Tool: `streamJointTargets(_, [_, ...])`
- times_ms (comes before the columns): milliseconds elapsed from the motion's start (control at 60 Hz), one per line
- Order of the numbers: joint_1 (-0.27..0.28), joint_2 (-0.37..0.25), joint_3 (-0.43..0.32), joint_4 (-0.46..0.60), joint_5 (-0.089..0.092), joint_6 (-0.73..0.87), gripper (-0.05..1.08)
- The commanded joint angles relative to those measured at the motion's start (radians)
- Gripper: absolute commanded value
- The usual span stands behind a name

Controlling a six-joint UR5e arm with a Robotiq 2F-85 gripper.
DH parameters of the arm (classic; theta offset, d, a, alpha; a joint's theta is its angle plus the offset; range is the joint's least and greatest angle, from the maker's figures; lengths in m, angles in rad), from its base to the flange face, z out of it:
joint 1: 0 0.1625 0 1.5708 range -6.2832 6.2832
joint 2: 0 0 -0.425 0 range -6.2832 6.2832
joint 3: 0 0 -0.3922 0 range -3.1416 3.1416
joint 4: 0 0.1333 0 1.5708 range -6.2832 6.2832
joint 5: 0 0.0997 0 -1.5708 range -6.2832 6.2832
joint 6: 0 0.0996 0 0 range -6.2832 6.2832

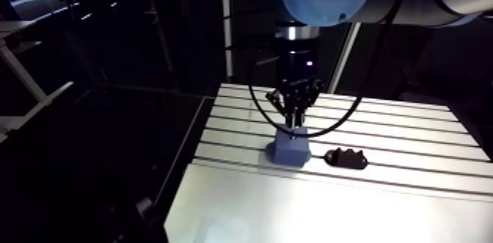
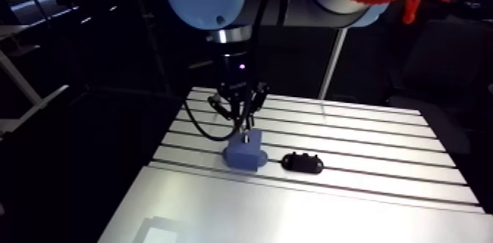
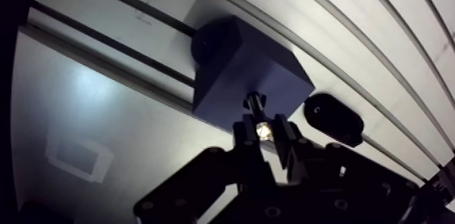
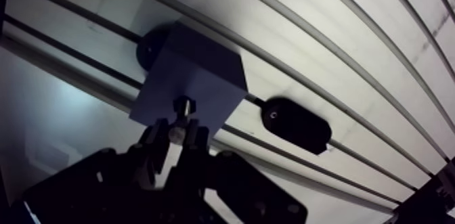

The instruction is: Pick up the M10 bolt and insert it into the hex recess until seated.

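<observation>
Arm view: my tool [image 1: 295, 125] hangs straight down over a blue block [image 1: 287, 150] on the slotted surface [image 1: 411, 136], with a black oval part [image 1: 345, 158] lying just beside the block. What the tool carries is too small here to read. Wrist view: the tool is clenched on the M10 bolt [image 3: 256, 108], gripping its bright upper end. The dark shank points down, and its lower end is at or just above the block's top face, at the middle. I cannot confirm contact, but the hex recess itself shows around the bolt's lower end. I judge the insertion under way, not finished. To do it well, I would hold the bolt plumb and lower slowly, turning the wrist slightly if the hex flats bind on the rim. I would release only once the bolt sits square and low. Pushing while tilted could jam the bolt or shove the block along the surface.
</observation>
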Motion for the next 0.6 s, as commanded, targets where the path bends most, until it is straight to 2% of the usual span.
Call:
streamJointTargets(17, [-0.001,0.005,0.002,-0.004,0.0,0.0,1.08])
streamJointTargets(600, [-0.001,0.006,0.01,-0.012,0.0,-0.004,1.08])
